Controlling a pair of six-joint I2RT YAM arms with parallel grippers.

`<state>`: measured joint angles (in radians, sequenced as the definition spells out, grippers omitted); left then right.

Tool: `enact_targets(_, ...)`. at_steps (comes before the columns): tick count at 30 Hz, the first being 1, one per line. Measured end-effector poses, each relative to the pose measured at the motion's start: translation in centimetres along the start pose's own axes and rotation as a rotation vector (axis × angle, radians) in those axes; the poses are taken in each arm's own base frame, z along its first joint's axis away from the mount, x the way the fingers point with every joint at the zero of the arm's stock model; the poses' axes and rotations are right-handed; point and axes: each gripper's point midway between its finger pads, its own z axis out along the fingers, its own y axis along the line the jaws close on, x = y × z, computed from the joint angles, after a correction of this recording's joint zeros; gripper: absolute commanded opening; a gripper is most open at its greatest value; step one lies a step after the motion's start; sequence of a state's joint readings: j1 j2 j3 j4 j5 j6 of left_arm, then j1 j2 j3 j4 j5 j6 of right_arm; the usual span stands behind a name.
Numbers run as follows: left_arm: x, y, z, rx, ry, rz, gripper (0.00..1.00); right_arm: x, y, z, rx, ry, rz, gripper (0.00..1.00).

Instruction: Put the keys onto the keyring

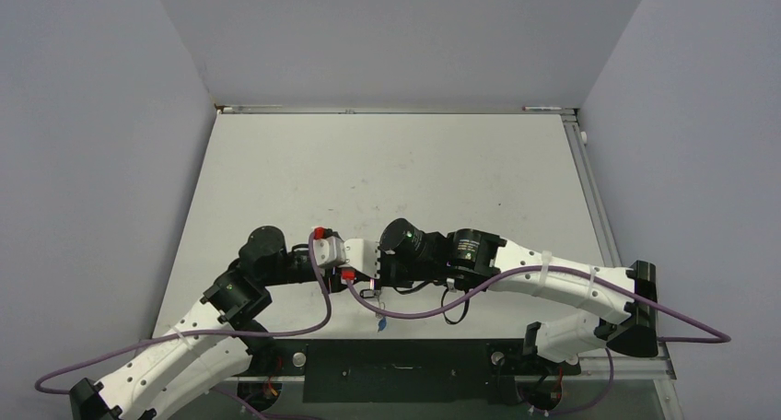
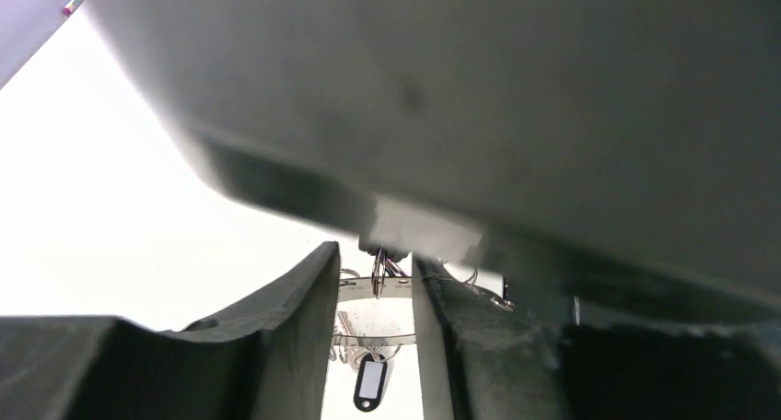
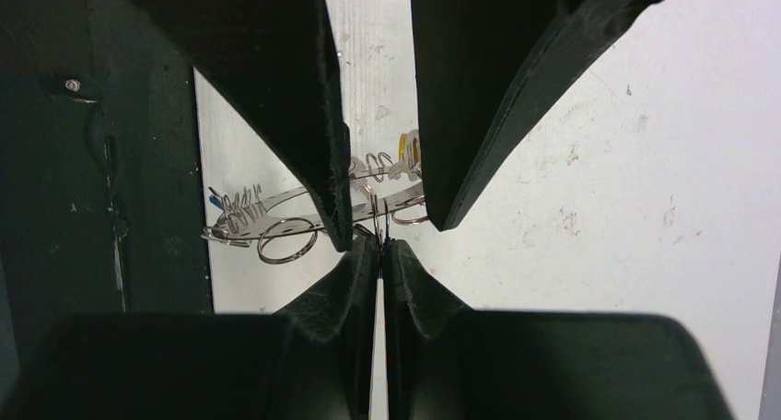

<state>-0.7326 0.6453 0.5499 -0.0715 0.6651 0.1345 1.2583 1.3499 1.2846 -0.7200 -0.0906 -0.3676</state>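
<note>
Right pincer is squeezed almost fully closed, only a hairline slit between its dark pads, and at the very tips it nips a thin wire loop standing on the rim of the keyring. Over on the other side, the left pincer sits part-way open. The flat silvery ring shows in the gap between its fingers, but it isn't clamped there.

From above, the two arms meet nose to nose low on the worktop, down near its 6 o'clock edge. The left comes in from 9 o'clock and the right from 3 o'clock, tips all but touching. The ring itself is mostly buried under them in that view.

Look through the right wrist camera and the ring runs out to 9 o'clock past the left pincer's finger, with small wire loops crowding its rim. A yellow tag peeks out at 12 o'clock from the pinch point, tucked between the left pincer's fingers. The key metal itself is too small to make out here.

Left wrist view now: a black tag with a pale label sits at 6 o'clock of the ring, between the two fingers. The right arm fills the top of that picture as a grey blur.

Back overhead, a blue tag lies at 6 o'clock of the meeting point, right by the dark strip at the near edge, joined to the ring area by a fine line. A purple cable loops along the right arm.
</note>
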Motion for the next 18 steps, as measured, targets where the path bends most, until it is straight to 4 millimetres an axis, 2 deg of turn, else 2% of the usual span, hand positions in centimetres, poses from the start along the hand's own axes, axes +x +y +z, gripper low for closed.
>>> enact_targets(2,0.0,0.1,0.0,-0.005,0.001,0.005,0.41,0.0,0.0,-0.1,0.002,-0.002,-0.001,0.05)
enact_targets(7,-0.5,0.0,-0.3,-0.010,-0.015,0.019,0.41,-0.2,-0.2,-0.9,0.018,-0.027,-0.003,0.05)
enact_targets(14,-1.8,-0.4,-1.1,-0.025,-0.067,0.060,0.35,-1.4,-0.7,-2.1,0.045,-0.090,-0.007,0.05)
enact_targets(18,-1.4,-0.4,-1.0,-0.026,-0.063,0.057,0.30,-1.7,-0.8,-2.2,0.050,-0.103,-0.007,0.05)
